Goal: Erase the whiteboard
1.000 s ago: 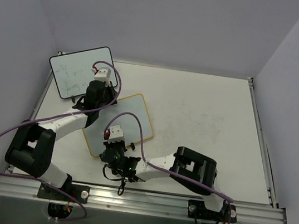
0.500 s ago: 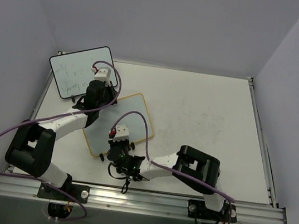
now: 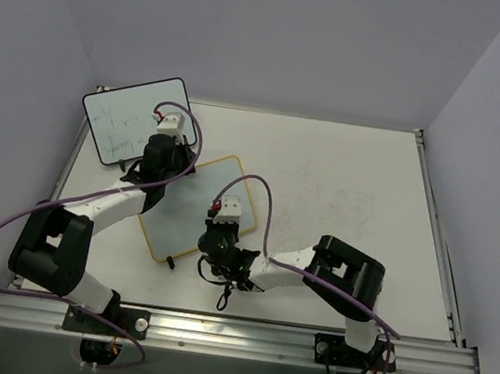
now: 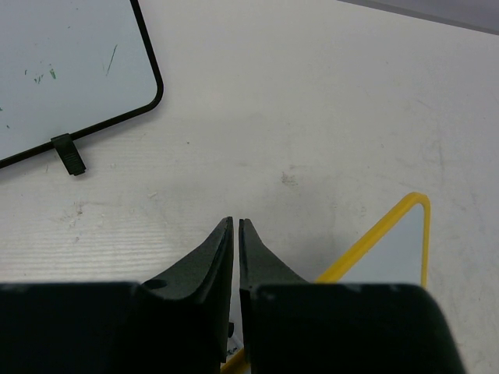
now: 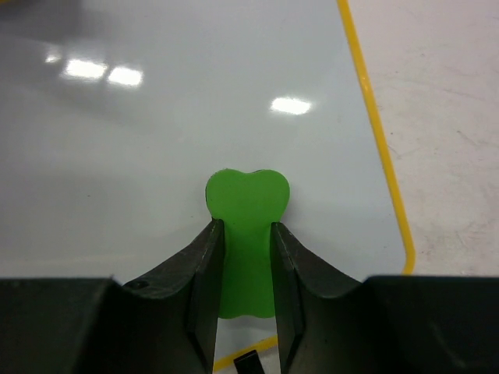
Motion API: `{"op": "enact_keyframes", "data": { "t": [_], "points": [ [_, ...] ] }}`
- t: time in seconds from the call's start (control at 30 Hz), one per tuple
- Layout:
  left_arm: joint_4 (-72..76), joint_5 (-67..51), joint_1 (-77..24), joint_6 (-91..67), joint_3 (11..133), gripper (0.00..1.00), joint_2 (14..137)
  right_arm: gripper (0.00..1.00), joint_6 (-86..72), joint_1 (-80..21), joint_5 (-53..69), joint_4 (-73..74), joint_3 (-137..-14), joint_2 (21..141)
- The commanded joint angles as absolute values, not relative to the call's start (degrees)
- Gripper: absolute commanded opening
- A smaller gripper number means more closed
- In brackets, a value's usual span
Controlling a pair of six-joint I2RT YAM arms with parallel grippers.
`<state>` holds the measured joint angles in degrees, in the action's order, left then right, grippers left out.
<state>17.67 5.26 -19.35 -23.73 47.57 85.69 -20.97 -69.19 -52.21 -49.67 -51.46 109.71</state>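
Observation:
The whiteboard [image 3: 180, 226] with the thin yellow frame lies flat, turned at an angle, left of the table's middle. In the right wrist view its surface [image 5: 195, 117] looks wiped clean and glossy. My right gripper [image 3: 215, 240] is shut on a green eraser [image 5: 247, 199] and presses it on the board near the right edge [image 5: 374, 140]. My left gripper [image 3: 160, 168] sits at the board's far left edge, its jaws shut and empty [image 4: 235, 226]. The yellow corner [image 4: 421, 204] shows just right of it.
A black-framed whiteboard [image 3: 132, 127] with faint green marks leans at the back left; its clip foot [image 4: 70, 154] shows in the left wrist view. Purple cables loop over both arms. Grey walls close in the table on three sides.
My right gripper has slid the green eraser across the board from its near left corner towards the right edge. The left arm has not moved.

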Motion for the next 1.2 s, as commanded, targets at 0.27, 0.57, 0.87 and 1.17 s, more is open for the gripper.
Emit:
{"op": "enact_keyframes", "data": {
  "t": [0.27, 0.57, 0.87, 1.17],
  "points": [
    [13.36, 3.6, -18.9, -23.99, 45.62, 0.15, 84.99, 0.0, -22.15, -64.25, -55.9, -42.28, -46.41, 102.93],
    [13.01, 3.78, -18.81, -23.91, 45.97, 0.15, 84.73, 0.0, -25.13, -57.58, -52.92, -33.94, -46.58, 93.44],
    [13.01, 4.04, -18.72, -23.91, 45.97, 0.15, 84.46, 0.0, -27.86, -51.68, -46.85, -26.73, -47.46, 86.4],
    [11.43, 5.18, -18.19, -24.26, 47.63, 0.17, 82.71, 0.0, -31.38, -45.0, -37.8, -21.27, -48.95, 83.94]
  ]
}}
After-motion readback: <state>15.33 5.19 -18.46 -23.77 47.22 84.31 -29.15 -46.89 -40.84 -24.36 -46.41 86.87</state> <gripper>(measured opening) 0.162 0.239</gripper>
